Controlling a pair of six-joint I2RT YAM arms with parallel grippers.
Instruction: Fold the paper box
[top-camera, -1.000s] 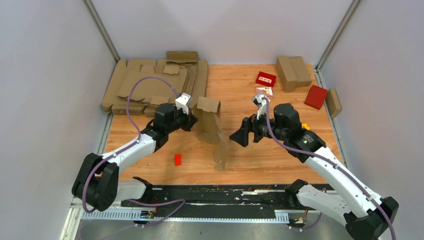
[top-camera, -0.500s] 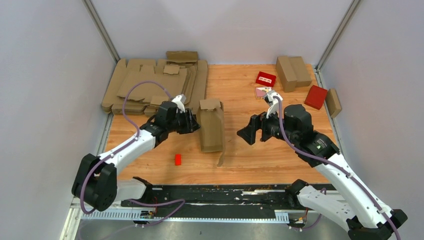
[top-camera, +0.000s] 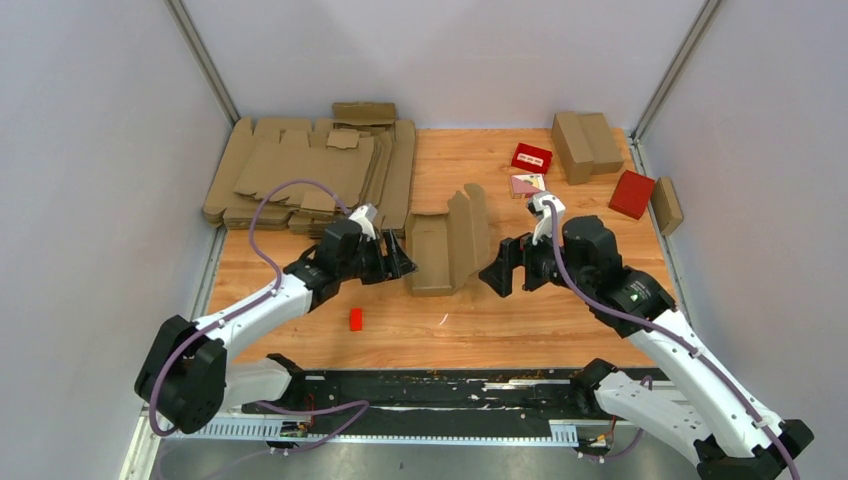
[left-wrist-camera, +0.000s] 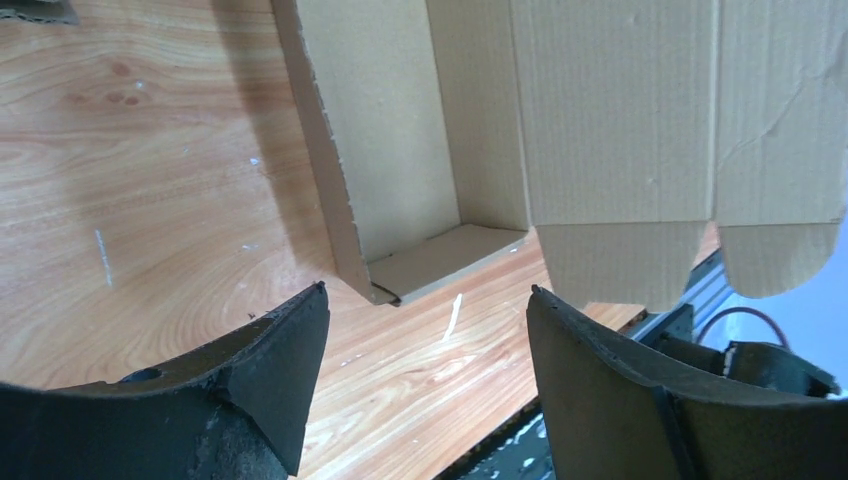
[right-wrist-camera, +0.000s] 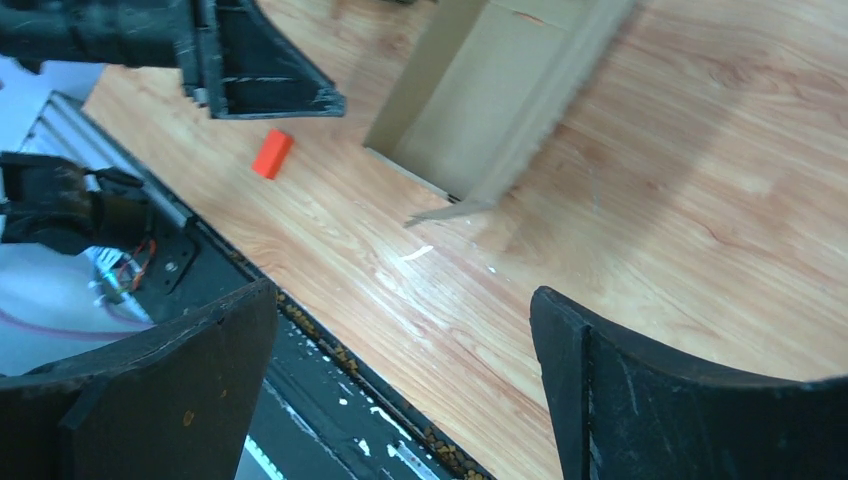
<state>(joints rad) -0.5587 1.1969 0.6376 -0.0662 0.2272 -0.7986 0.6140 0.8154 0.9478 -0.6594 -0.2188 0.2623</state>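
Observation:
The paper box (top-camera: 437, 255), a brown cardboard tray with raised walls, lies on the wooden table at mid-table, and its lid panel (top-camera: 468, 228) stands up on the right side. My left gripper (top-camera: 397, 262) sits just left of the box, open and holding nothing. The left wrist view shows the box's inner corner (left-wrist-camera: 400, 160) and the hanging lid flaps (left-wrist-camera: 620, 130) just beyond the left gripper (left-wrist-camera: 426, 290). My right gripper (top-camera: 498, 270) is just right of the box, open and empty. Beyond the right gripper (right-wrist-camera: 402, 290), the right wrist view shows the box (right-wrist-camera: 470, 110) lying apart from it.
A stack of flat cardboard blanks (top-camera: 300, 170) lies at the back left. Folded brown boxes (top-camera: 585, 140) and two red boxes (top-camera: 531, 157) (top-camera: 632, 193) sit at the back right. A small red block (top-camera: 355, 318) lies near the front left. A black strip (top-camera: 430, 385) runs along the near edge.
My left gripper has opened and let go of the box. The box went from standing upright to lying flat, with its lid panel swung up. The right gripper shifted slightly to the right.

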